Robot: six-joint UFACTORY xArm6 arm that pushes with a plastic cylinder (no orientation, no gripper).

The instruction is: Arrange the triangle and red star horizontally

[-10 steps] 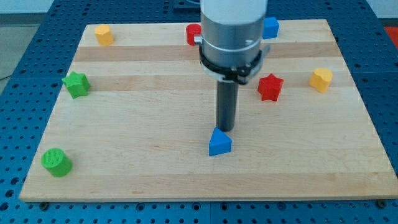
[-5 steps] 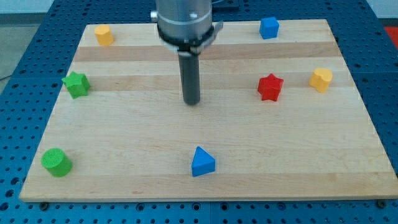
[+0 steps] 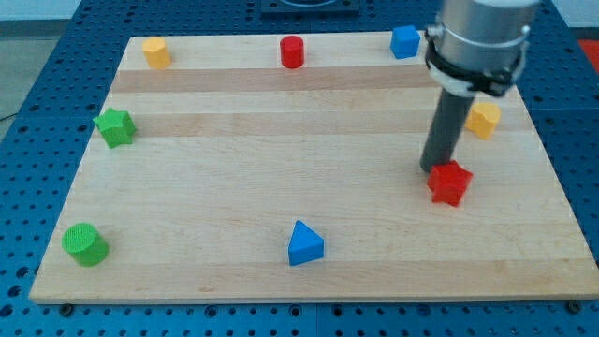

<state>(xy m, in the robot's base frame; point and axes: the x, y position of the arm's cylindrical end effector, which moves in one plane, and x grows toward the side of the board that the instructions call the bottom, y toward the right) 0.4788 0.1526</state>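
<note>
You have no jaws here, only a rod: my tip (image 3: 435,170) sits against the upper-left edge of the red star (image 3: 450,183), at the desk's (image 3: 234,178) right side. The blue triangle (image 3: 304,244) lies well apart, lower and toward the view's left, near the desk's bottom edge. A yellow block (image 3: 484,120) stands just beyond the rod on the right.

Pale wooden board (image 3: 234,187): smooth, matt, banded grain. Blue plastic triangle block (image 3: 304,243) and red plastic star block (image 3: 449,182): matt, smooth-faced. Dark matt rod, my tip (image 3: 434,169). Blue perforated metal table (image 3: 37,94): satin finish.
</note>
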